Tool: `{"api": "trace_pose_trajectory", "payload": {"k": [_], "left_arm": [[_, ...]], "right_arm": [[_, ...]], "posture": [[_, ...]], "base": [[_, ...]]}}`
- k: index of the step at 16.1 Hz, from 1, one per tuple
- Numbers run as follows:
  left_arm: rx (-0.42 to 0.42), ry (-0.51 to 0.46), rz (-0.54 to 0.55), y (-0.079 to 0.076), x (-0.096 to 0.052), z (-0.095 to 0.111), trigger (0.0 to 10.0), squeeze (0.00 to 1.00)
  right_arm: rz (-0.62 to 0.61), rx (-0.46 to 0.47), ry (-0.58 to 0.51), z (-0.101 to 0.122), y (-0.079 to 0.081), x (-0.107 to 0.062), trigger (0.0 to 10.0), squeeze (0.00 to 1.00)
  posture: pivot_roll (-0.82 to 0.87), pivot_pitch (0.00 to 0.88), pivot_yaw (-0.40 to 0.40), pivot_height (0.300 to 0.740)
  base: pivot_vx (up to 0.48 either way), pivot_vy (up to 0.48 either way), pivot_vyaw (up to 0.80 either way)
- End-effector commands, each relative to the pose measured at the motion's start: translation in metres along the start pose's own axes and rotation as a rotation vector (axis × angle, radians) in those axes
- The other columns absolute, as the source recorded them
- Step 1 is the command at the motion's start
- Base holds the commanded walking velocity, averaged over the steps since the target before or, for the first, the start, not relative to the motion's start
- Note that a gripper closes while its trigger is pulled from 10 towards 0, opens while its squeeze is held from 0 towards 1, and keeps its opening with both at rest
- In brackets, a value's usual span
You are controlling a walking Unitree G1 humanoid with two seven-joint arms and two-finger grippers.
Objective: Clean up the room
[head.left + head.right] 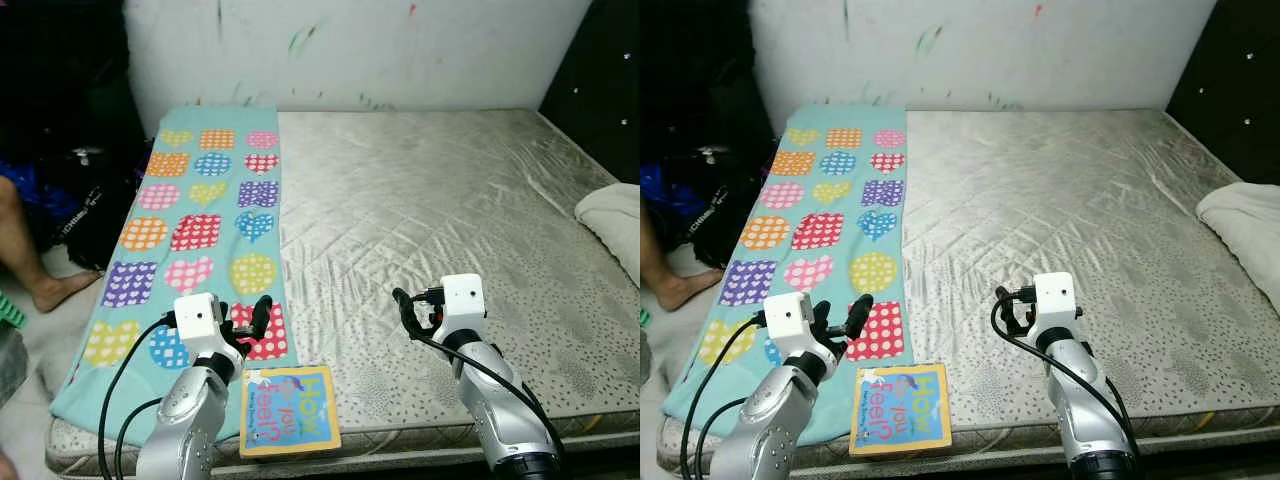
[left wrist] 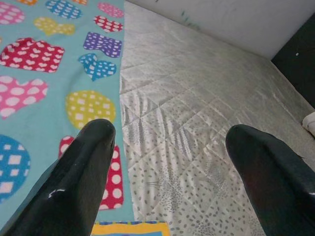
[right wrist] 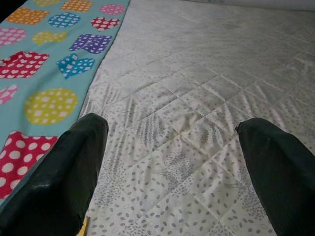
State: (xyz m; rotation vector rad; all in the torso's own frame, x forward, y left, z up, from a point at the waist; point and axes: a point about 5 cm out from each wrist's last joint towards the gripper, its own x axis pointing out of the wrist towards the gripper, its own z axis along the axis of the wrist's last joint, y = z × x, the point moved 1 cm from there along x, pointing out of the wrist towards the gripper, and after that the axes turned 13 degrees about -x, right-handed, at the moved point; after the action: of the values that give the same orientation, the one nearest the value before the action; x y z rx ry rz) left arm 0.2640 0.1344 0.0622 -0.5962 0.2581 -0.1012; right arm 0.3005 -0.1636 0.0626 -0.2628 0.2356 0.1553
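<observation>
Both pincers spread, empty: left pincer (image 1: 250, 322) above the book (image 1: 288, 410) at the mattress (image 1: 450, 220) near edge; right pincer (image 1: 415, 310) idle. Risk: a nudge tips the book off.

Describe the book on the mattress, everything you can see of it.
The book is a thick, roughly square children's book, apparently a board book, with a blue cover framed in yellow-orange and large colourful lettering reading "How do you feel?". It lies flat and closed, cover up, at the near edge of the mattress. Its left part overlaps the edge of the teal patterned blanket. The left gripper hangs open well above and beyond it, not touching.
</observation>
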Motion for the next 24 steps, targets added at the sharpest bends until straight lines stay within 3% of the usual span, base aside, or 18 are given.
{"api": "trace_pose_trajectory", "payload": {"k": [1, 14, 17, 18, 21, 24], "left_arm": [[0.001, 0.005, 0.006, -0.001, -0.001, 0.0, 10.0, 0.0], [0.019, 0.012, 0.017, 0.0, -0.002, 0.0, 10.0, 0.0], [0.114, -0.044, 0.025, 0.007, -0.013, 0.014, 10.0, 0.0], [0.174, -0.077, 0.039, 0.018, -0.025, 0.022, 10.0, 0.0], [0.272, -0.096, 0.063, 0.033, -0.035, 0.03, 10.0, 0.0], [0.306, -0.108, 0.052, 0.039, -0.045, 0.031, 10.0, 0.0]], "right_arm": [[-0.003, -0.006, -0.012, 0.002, -0.001, 0.0, 10.0, 0.0], [0.02, 0.001, -0.017, 0.0, 0.002, -0.003, 10.0, 0.0], [0.03, -0.004, -0.006, -0.004, 0.0, -0.008, 10.0, 0.0], [0.022, -0.006, 0.004, -0.007, -0.004, -0.009, 10.0, 0.0], [0.032, -0.009, -0.001, -0.005, -0.001, -0.006, 10.0, 0.0], [0.042, -0.013, 0.002, -0.005, 0.0, -0.004, 10.0, 0.0]], "posture": [[-0.09, 0.0, -0.015, 0.74], [-0.09, 0.0, -0.013, 0.74], [-0.09, 0.0, -0.015, 0.74], [-0.08, 0.0, -0.018, 0.74], [-0.07, 0.0, -0.025, 0.74], [-0.06, 0.0, -0.032, 0.74]], "base": [[0.0, 0.0, 0.0], [0.0, 0.0, 0.0], [0.0, 0.0, 0.0], [0.0, 0.0, 0.0], [0.0, 0.0, 0.0], [0.0, 0.0, 0.0]]}}
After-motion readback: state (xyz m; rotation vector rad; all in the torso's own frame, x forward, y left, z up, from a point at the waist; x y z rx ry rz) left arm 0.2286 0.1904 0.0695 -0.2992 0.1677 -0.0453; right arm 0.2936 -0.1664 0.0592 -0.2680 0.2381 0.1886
